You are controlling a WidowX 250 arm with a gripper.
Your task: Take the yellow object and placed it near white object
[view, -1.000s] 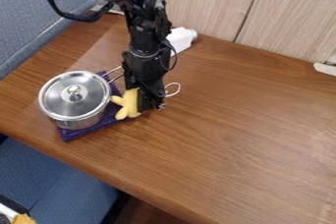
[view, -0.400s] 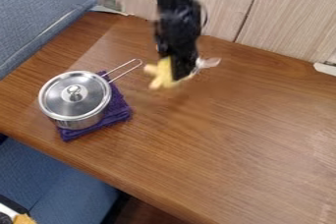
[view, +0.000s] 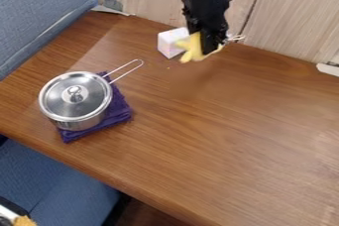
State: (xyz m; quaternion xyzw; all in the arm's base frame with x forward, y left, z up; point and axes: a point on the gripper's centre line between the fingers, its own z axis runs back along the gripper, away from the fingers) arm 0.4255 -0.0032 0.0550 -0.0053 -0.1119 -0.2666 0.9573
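Note:
My gripper (view: 209, 46) hangs over the back of the table, near the wall panel, shut on the yellow object (view: 191, 48). The yellow object is soft-looking with stubby limbs, and it sticks out to the left of the gripper. Just left of and behind it stands the white object (view: 169, 43), a boxy thing on the table. In this view the yellow object overlaps its right side; whether they touch I cannot tell.
A lidded steel pot (view: 75, 100) rests on a folded purple cloth (view: 120, 109) at the left, its wire handle pointing up and right. The wood-grain panel (view: 285, 17) stands along the table's back edge.
The gripper has moved up and to the right, away from the pot, carrying the yellow object to the back of the table. The pot and cloth have stayed put.

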